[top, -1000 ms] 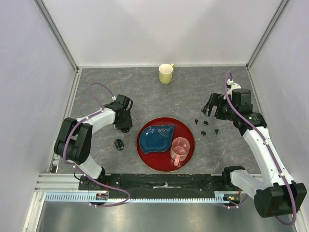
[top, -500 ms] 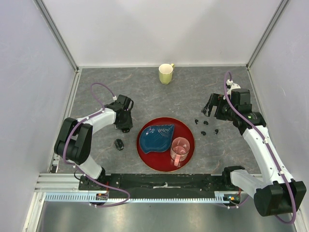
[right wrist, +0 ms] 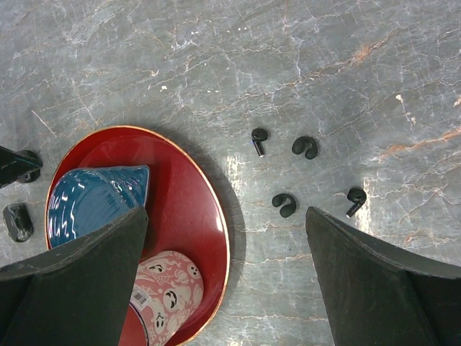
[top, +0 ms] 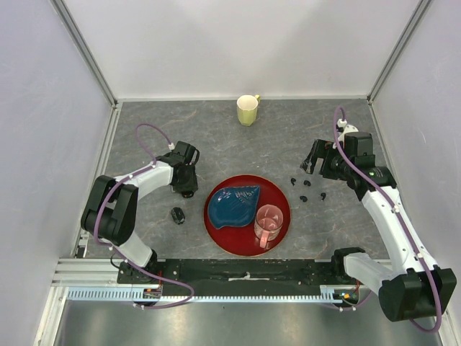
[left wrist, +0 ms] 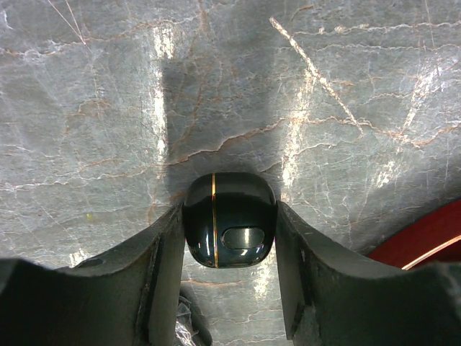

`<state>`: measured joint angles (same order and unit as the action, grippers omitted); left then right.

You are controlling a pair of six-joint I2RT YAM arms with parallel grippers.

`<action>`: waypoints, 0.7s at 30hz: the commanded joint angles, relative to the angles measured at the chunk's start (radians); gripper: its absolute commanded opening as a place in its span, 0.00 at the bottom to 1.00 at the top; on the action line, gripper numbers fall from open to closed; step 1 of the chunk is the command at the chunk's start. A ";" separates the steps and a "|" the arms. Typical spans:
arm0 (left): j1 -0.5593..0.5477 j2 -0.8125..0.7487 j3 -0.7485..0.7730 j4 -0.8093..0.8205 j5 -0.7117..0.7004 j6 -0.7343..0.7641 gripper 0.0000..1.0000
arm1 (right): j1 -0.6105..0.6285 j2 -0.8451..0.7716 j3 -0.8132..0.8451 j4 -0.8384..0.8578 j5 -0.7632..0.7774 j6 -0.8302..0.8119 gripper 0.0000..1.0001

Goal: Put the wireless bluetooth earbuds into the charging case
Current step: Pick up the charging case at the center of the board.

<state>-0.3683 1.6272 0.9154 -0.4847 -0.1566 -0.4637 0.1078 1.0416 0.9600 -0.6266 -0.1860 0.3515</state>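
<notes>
On the grey marbled tabletop (right wrist: 216, 58) to the right of the tray, the four tiny black bean-shaped earbuds with short stems (right wrist: 284, 205) lie loose in a small cluster, apart from one another and none in a case. They are probably left there so the right gripper (right wrist: 227, 216), hanging above them with its fingers spread wide and holding nothing, can pick one. Well across the table, the glossy black pebble-shaped charging case with a thin gold seam (left wrist: 230, 220) rests on the surface with the left gripper (top: 187, 189) closed on its two flanks, a hold that looks meant to steady it for opening or for receiving a bud. A second small black case (top: 177, 215) lies free just nearer the arm bases. Between the two sides sits the round red tray (top: 230, 241), carrying a blue leaf-shaped dish (top: 234, 203) and a pink translucent cup (top: 269, 223); a pale yellow mug (top: 248, 109) stands far back. The held case's lid appears shut, though its hinge and underside are hidden, and from above the wrist covers it partly. Which buds are left or right ones cannot be told — and the free case is too small to show whether it is open.
</notes>
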 commanded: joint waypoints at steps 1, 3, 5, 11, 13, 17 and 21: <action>-0.006 -0.004 0.011 -0.008 -0.018 -0.029 0.54 | 0.003 0.003 0.008 -0.001 0.010 -0.003 0.98; -0.008 -0.004 0.010 -0.006 -0.020 -0.032 0.54 | 0.001 0.001 0.008 -0.002 0.010 -0.003 0.98; -0.006 -0.004 0.010 -0.003 -0.015 -0.032 0.52 | 0.001 -0.002 0.005 -0.002 0.013 -0.005 0.98; -0.008 -0.010 -0.001 0.003 -0.018 -0.041 0.47 | 0.003 -0.002 0.002 -0.002 0.016 -0.006 0.98; -0.008 -0.016 -0.004 0.005 -0.020 -0.046 0.46 | 0.003 0.001 0.005 -0.002 0.014 -0.006 0.98; -0.008 -0.026 -0.013 0.009 -0.020 -0.052 0.61 | 0.001 0.001 0.003 -0.002 0.013 -0.006 0.98; -0.008 -0.035 -0.023 0.009 -0.020 -0.055 0.67 | 0.003 0.003 0.000 -0.002 0.011 -0.005 0.98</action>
<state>-0.3695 1.6226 0.9096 -0.4808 -0.1589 -0.4824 0.1078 1.0447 0.9600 -0.6304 -0.1829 0.3515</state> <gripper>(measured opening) 0.650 0.979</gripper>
